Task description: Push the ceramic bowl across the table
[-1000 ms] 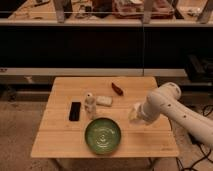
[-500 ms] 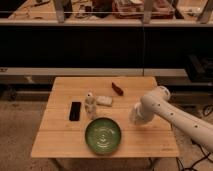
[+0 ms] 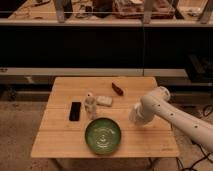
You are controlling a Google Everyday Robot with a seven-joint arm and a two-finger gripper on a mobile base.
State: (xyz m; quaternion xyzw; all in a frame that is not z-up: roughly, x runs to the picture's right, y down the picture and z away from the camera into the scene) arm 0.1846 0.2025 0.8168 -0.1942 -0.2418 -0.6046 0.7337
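Note:
The ceramic bowl [image 3: 103, 135], a wide shallow green dish with pale rings inside, sits on the light wooden table [image 3: 60, 138] near its front edge, about midway from left to right. My white arm comes in from the right. The gripper [image 3: 134, 116] hangs low over the table just right of the bowl, a small gap away from its rim.
A black phone [image 3: 75, 111] lies at left of the middle. A small white bottle [image 3: 90, 105] stands behind the bowl, next to a pale flat block [image 3: 104, 101]. A dark red object [image 3: 117, 89] lies at the back. A dark shelf unit [image 3: 100, 45] stands behind the table.
The arm has swung left and lowered, bringing the gripper closer to the bowl's right side. The bowl and the other objects have not moved.

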